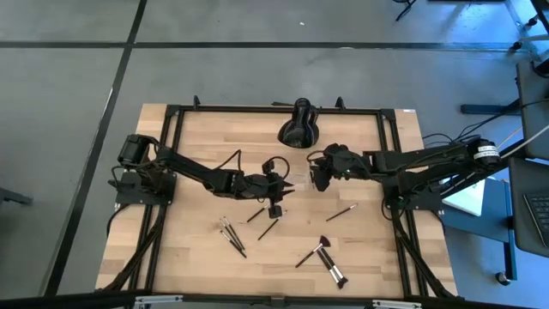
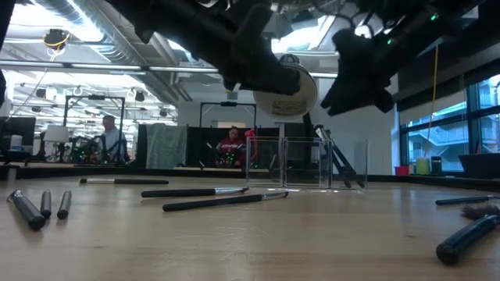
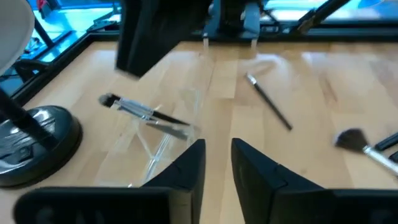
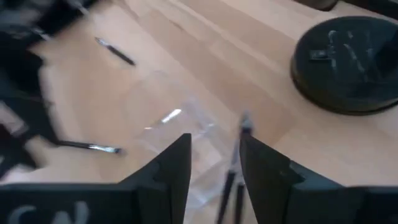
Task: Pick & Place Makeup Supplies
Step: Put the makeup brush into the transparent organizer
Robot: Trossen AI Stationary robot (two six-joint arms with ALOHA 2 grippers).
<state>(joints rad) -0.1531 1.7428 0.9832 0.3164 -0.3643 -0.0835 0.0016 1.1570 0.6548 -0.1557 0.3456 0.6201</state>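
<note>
Clear organiser tray (image 4: 180, 134) is blurred in both wrist views; the brush (image 4: 233, 171) between right claw (image 4: 214, 168) fingers is cut off.

A clear plastic organiser tray (image 2: 306, 162) stands mid-desk on the light wooden desk (image 1: 197, 249). A large black rounded object (image 1: 300, 127) sits near the far edge. Two people (image 2: 230, 146) show in the room beyond.

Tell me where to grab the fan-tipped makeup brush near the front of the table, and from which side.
Grip the fan brush mid-handle, coming straight down from above with fingers across its width. It lies flat and diagonal, the fluffy tip pointing away from the front edge, so the bare handle offers the firmest hold. Another brush lies close beside it; stay clear of that.
</note>
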